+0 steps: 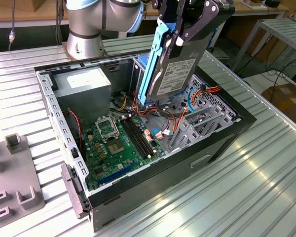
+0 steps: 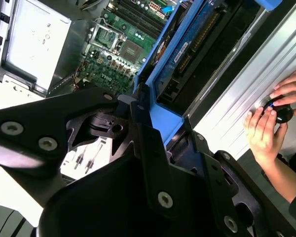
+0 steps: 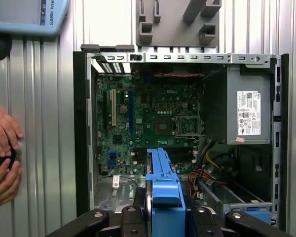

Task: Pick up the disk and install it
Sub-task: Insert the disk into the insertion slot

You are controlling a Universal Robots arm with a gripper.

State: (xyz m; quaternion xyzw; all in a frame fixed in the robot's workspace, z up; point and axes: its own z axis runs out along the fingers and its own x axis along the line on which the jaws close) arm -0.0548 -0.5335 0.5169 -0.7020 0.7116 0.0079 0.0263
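Disk (image 1: 176, 74) hangs on edge, tilted, over the open case (image 1: 222, 143). Gripper (image 1: 181, 35) jaws are clamped on its upper end, across the blue carrier frame (image 1: 155, 64). I'd judge it rigid, fairly heavy and shock-sensitive, so grip the frame edges, not the label face. Exterior view gives the label face and tilt; first wrist view gives the line down into the case plus a person's hands (image 3: 2, 158) beside it

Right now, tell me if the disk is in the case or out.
Out. The hand grips the disk, tilted on edge, above the open computer case.
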